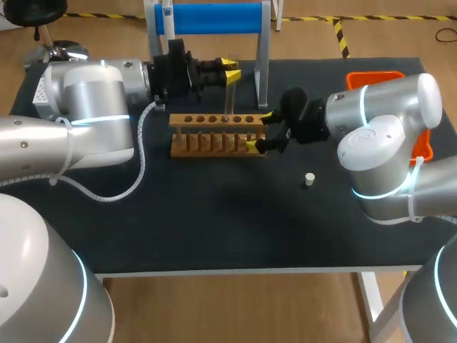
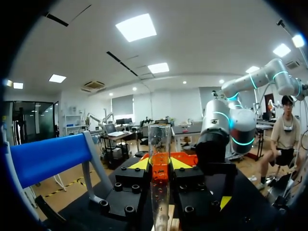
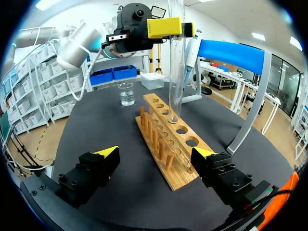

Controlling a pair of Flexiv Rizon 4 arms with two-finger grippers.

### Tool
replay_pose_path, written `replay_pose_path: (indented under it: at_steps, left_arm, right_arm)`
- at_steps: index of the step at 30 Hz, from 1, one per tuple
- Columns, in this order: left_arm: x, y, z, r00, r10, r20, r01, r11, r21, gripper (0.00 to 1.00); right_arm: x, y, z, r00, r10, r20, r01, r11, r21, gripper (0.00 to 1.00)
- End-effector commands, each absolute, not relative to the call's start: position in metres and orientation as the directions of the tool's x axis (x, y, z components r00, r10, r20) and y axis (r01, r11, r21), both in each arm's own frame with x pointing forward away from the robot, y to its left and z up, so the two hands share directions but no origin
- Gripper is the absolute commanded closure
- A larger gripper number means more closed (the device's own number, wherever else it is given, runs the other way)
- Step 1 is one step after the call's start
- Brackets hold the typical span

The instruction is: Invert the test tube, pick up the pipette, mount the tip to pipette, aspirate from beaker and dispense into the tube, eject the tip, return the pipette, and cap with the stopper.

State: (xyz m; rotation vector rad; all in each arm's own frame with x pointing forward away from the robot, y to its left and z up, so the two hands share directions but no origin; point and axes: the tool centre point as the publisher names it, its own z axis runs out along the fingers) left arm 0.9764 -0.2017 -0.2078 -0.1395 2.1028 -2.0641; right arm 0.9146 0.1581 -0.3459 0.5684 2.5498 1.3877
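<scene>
Pinches the clear test tube [image 3: 175,57] upright in the left gripper [image 1: 230,69], lower end meeting a hole of the wooden rack [image 3: 168,144]. Holds the right gripper [image 3: 156,154] spread wide astride the rack's end. Beyond, beaker [image 3: 126,94] with clear liquid; stopper [image 1: 309,179] loose on the table [image 1: 214,229].
</scene>
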Motion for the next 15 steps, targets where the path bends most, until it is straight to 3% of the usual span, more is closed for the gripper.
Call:
replay_pose_path:
  at_steps: [1, 15]
  left_arm:
    - [0.979, -0.200, -0.212, -0.978, -0.198, -0.068, 0.064, 0.026, -0.998, 1.00]
    - [0.983, -0.198, -0.223, -0.977, -0.204, -0.056, 0.052, 0.024, -0.998, 1.00]
  right_arm:
    - [0.915, 0.157, -0.346, -0.911, 0.412, 0.022, 0.242, 0.489, 0.838, 0.00]
    - [0.915, 0.157, -0.346, -0.911, 0.412, 0.022, 0.242, 0.489, 0.838, 0.00]
